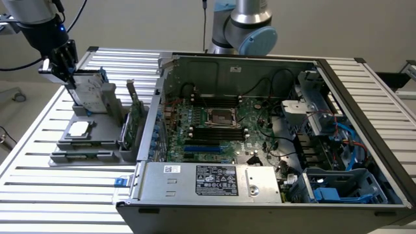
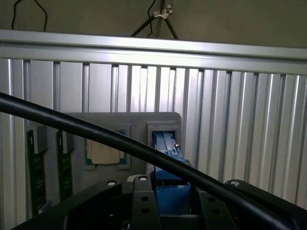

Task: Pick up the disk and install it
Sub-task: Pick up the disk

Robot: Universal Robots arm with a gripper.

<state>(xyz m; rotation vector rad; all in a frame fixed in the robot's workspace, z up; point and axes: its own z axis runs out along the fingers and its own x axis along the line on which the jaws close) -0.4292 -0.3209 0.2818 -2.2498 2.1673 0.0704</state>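
While I am watching the exterior view, the gripper (image 1: 65,73) is hanging at that view's upper left, its fingers hiding the disk's top edge. The disk (image 1: 89,90) is standing nearly upright over the grey holder (image 1: 78,141) on the slatted table (image 1: 39,195), and I cannot tell whether its lower edge is sitting in the slot. In the wrist view the pincer (image 2: 168,203) is gripping narrowly around the disk's (image 2: 167,158) blue carrier, holding it. A black cable (image 2: 96,132) is crossing in front, cutting off part of the carrier and of the square chip (image 2: 106,153). The disk's label is facing the exterior camera. The white label (image 1: 217,180) on the computer case (image 1: 260,214) is showing print too small to read.
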